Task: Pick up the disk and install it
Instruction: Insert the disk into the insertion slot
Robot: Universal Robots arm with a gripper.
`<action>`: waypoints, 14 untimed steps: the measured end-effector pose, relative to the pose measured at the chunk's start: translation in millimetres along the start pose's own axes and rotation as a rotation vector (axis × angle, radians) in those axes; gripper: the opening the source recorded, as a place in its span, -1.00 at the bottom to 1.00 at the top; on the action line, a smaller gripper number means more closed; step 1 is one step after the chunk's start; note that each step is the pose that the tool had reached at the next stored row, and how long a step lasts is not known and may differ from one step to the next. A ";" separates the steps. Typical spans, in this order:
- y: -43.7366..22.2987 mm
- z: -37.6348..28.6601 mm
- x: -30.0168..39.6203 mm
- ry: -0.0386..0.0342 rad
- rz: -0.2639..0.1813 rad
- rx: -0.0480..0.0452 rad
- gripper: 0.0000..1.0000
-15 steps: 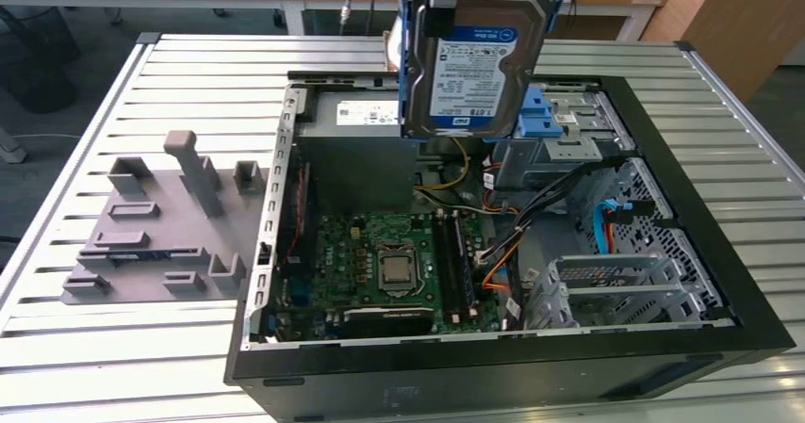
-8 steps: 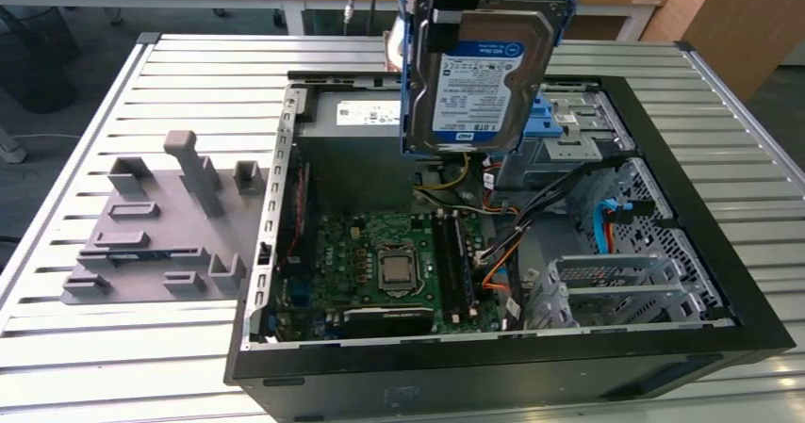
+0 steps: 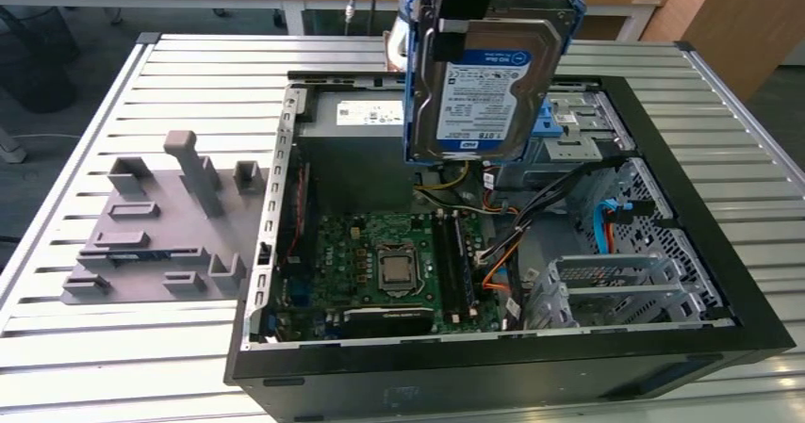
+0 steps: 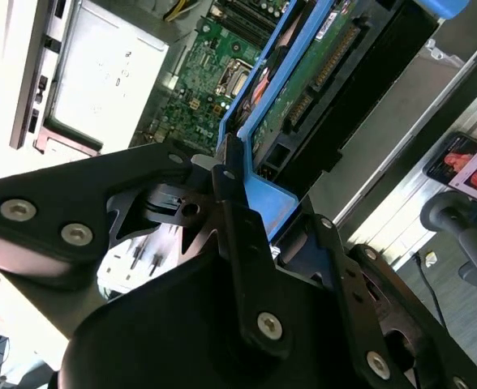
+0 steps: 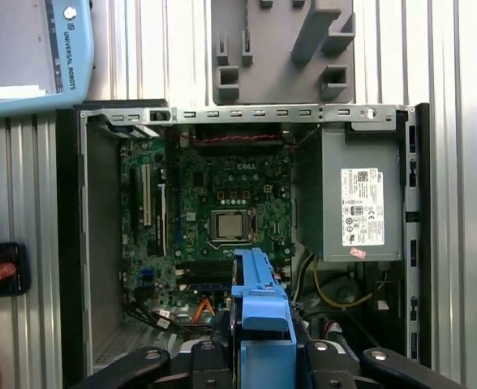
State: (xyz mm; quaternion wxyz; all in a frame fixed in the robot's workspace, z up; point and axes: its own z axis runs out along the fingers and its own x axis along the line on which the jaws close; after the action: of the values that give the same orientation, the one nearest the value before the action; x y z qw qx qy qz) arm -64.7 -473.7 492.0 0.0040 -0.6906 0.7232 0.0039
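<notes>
Open black computer case, green motherboard, grey power supply, grey fixture on slatted table

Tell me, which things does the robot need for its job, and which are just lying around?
Part of the job: the disk, gripped by the fingers; the open computer case under it.
Just lying about: the grey plastic block beside the case; the phone on the table.

Case: lies open on the table.
Board: on the case floor.
Power-supply box: in the case, behind the board in the exterior view.
Disk: upright, clamped in the gripper, above the case and apparently clear of it.
Fixture: on the table, to the exterior view's left of the case.
</notes>
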 end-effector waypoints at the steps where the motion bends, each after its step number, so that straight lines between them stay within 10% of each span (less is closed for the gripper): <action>1: -2.7 0.1 -0.1 0.0001 0.000 0.0000 -0.27; 8: -7.0 0.7 2.9 0.0001 0.000 0.0000 -0.27; 14: -7.9 2.3 23.7 0.0000 0.000 0.0000 -0.27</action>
State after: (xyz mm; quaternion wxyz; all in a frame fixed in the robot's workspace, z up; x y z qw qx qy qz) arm -57.9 -497.7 489.4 0.0040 -0.6906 0.7232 0.0040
